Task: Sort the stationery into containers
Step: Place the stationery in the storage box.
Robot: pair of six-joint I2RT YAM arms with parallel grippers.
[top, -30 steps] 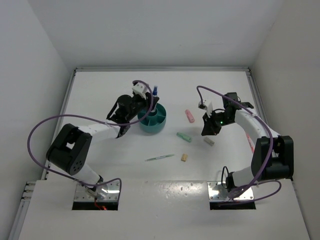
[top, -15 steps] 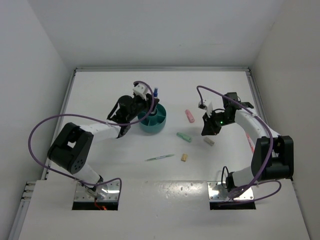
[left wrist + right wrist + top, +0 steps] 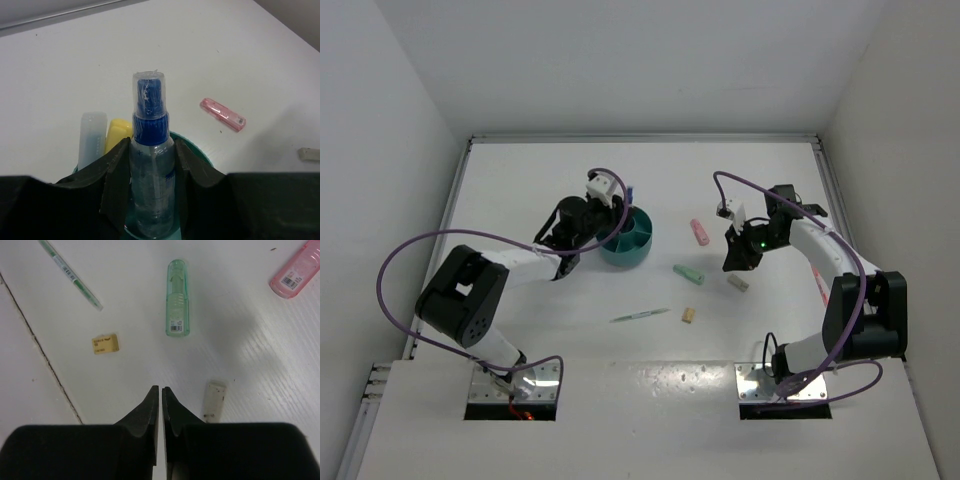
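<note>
Over the organiser (image 3: pixel 197 150), pinching bottle (image 3: pixel 150 130) upright in left fingers (image 3: pixel 117 175), likely for lowering in; at three o'clock, right fingers (image 3: pixel 150 410) pressed together, empty.

2 white arms (image 3: pixel 520 262) w/ blk joints (image 3: pixel 460 300), purple cables (image 3: pixel 717 180)

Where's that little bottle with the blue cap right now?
In the left wrist view, the bottle stands upright, clamped in the left gripper, with its base down inside the teal organiser and a yellow stick close beside it.
</note>
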